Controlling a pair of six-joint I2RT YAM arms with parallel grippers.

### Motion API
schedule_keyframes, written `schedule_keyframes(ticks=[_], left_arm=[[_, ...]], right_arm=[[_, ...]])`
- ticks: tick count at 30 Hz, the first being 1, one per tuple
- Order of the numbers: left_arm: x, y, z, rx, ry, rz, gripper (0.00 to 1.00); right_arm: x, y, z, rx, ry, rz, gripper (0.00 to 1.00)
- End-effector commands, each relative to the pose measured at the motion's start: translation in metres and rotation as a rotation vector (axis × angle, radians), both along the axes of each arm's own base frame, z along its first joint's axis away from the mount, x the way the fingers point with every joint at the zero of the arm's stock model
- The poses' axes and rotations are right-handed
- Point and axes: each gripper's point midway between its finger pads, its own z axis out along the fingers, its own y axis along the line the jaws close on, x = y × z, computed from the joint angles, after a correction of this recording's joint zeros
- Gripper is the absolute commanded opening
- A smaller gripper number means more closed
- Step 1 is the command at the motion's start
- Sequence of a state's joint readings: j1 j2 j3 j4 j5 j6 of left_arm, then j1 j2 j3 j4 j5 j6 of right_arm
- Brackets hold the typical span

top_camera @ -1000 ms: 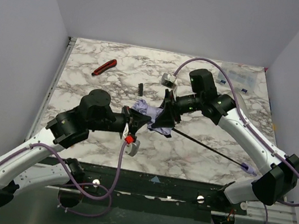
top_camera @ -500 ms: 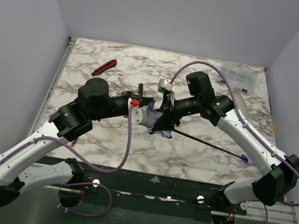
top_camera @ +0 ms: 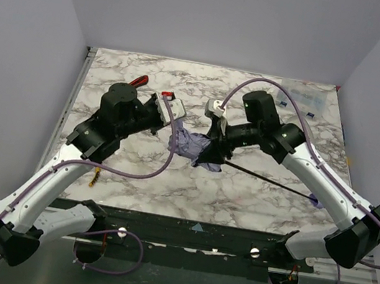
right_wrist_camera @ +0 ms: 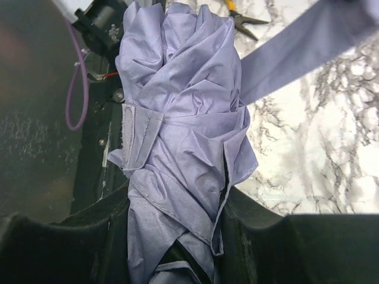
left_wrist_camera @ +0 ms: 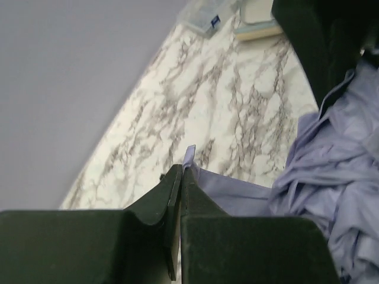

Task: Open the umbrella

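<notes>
**A:** Start overhead. Where is it lying?

**B:** The umbrella point(top_camera: 193, 146) is lying near the middle of the table point(top_camera: 252, 207), still rolled. Its shaft point(top_camera: 271, 181) is running off toward 4 o'clock to the handle point(top_camera: 317, 202). Your right gripper point(top_camera: 213, 142) is clamping the roll from 1 o'clock. Your left gripper point(top_camera: 170, 119) is sitting at 10 o'clock of it, drawing the strap point(top_camera: 179, 134) out.

**A:** And against a second ago?

**B:** You have been swinging the left arm from 7 o'clock of the roll round to 10 o'clock. It is now hiding part of the red cutter point(top_camera: 139, 81). The right arm is barely shifting.

**A:** Left wrist?

**B:** Your left gripper point(left_wrist_camera: 179, 173) is pinching right down on the tip of the strap point(left_wrist_camera: 189, 155). The band is leading toward 3 o'clock into the crumpled cloth of the umbrella point(left_wrist_camera: 331, 171).

**A:** Right wrist?

**B:** Your right gripper point(right_wrist_camera: 177, 234) is squeezing the umbrella point(right_wrist_camera: 183, 118) low on the roll, with the fabric keeping its jaws apart. The strap point(right_wrist_camera: 296, 44) is stretching off toward 2 o'clock, past the pliers point(right_wrist_camera: 241, 19).

**A:** So which step?

**B:** You are unwinding the strap, I judge, and the canopy is not spreading yet. Next you will be needing to carry the band clear and let it go. Then you will be steadying the shaft while the cloth is pushed open.
</notes>
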State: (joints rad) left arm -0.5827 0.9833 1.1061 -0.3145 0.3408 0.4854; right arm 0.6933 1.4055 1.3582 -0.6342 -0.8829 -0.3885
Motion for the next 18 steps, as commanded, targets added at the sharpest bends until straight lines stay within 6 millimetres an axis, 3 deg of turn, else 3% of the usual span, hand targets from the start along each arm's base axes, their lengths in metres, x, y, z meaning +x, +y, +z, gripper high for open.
schedule_keyframes(ticks=[1, 4, 8, 10, 11, 12, 14, 16, 18], left_arm=[[-0.019, 0.01, -0.028, -0.017, 0.192, -0.028, 0.0], [-0.051, 0.006, -0.051, -0.003, 0.281, -0.143, 0.0], [-0.106, -0.002, -0.053, -0.016, 0.351, -0.383, 0.0], [-0.133, -0.007, -0.034, -0.058, 0.366, -0.511, 0.0], [-0.141, -0.009, -0.02, -0.092, 0.38, -0.547, 0.06], [-0.145, -0.011, -0.007, -0.13, 0.412, -0.552, 0.19], [-0.146, -0.014, 0.024, -0.206, 0.452, -0.56, 0.3], [-0.147, -0.016, 0.066, -0.318, 0.506, -0.609, 0.29], [-0.138, -0.018, 0.103, -0.434, 0.544, -0.615, 0.15]], right_arm=[[0.032, -0.006, 0.04, 0.09, -0.109, -0.122, 0.0], [0.063, -0.014, 0.057, 0.148, -0.12, -0.228, 0.0], [0.092, -0.02, 0.057, 0.14, -0.216, -0.332, 0.0], [0.103, -0.024, 0.055, 0.133, -0.264, -0.381, 0.0], [0.109, -0.026, 0.055, 0.131, -0.29, -0.408, 0.0], [0.113, -0.028, 0.056, 0.132, -0.315, -0.426, 0.0], [0.122, -0.033, 0.059, 0.14, -0.375, -0.47, 0.0], [0.127, -0.035, 0.055, 0.13, -0.405, -0.486, 0.0], [0.12, -0.033, 0.042, 0.091, -0.374, -0.433, 0.0]])
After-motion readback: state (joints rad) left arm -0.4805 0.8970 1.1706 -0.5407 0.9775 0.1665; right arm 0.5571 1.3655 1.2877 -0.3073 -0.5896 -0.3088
